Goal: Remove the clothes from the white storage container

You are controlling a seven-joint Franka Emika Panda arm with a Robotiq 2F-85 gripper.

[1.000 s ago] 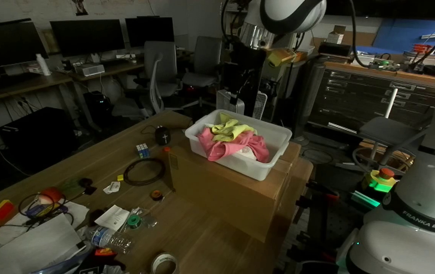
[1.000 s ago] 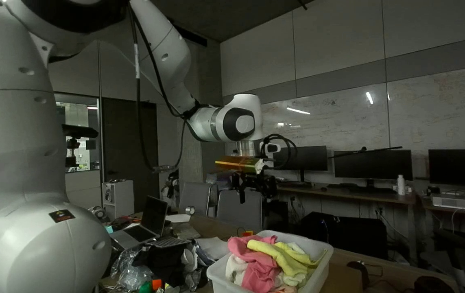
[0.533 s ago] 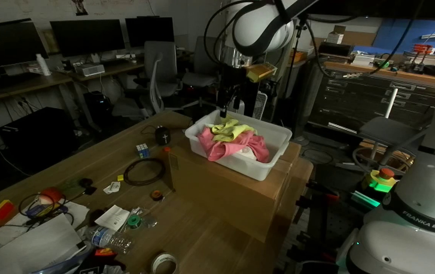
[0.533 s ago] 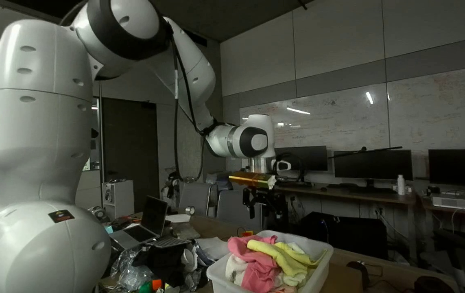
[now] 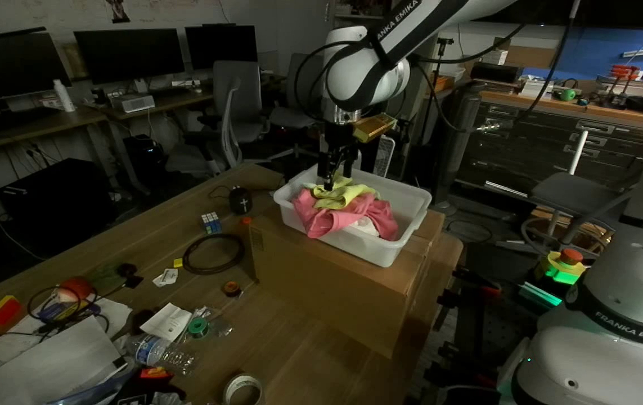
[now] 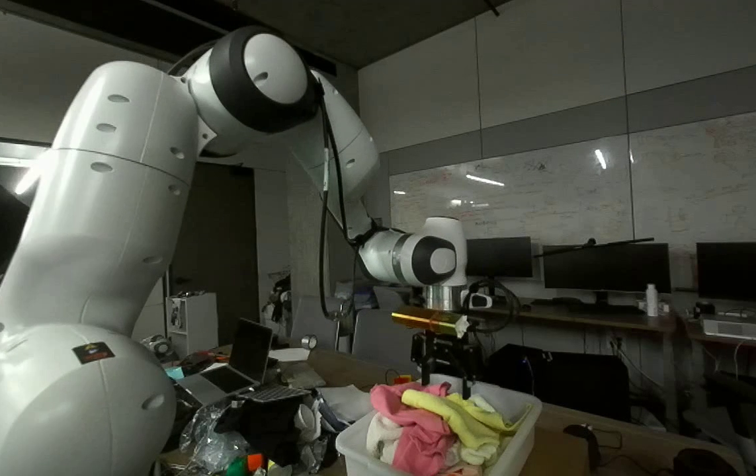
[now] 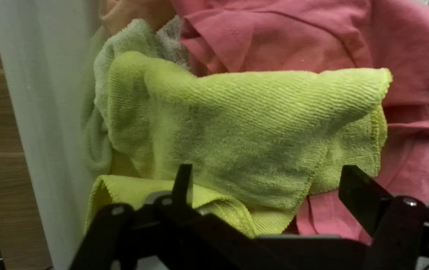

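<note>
The yellow cloth [image 7: 237, 123] lies uppermost inside the white storage container [image 5: 363, 242]. In the wrist view its upper fold, which marks the long axis, runs left to right, nearly parallel to the line between your two fingertips, and ends at the right in a hemmed corner. In an exterior view it slants as a loose roll down to the right, over the pink cloth [image 6: 422, 441], with a thin corner pointing toward the right-hand rim. Your claw [image 7: 267, 170] stands above the yellow cloth with its fingers wide apart, both tips seen against the fabric; whether they touch it, you cannot tell. Of the edges, you see the container's left-hand wall in the wrist view, with a pale cloth [image 7: 133, 35] between it and the yellow cloth. In an exterior view the pink cloth reaches a long rim, and your open room inside the container lies toward the right-hand end, where the white inner wall shows. The container rests on a cardboard box [image 5: 327, 292], set on the table [image 5: 298, 365] just beside one of its edges.
</note>
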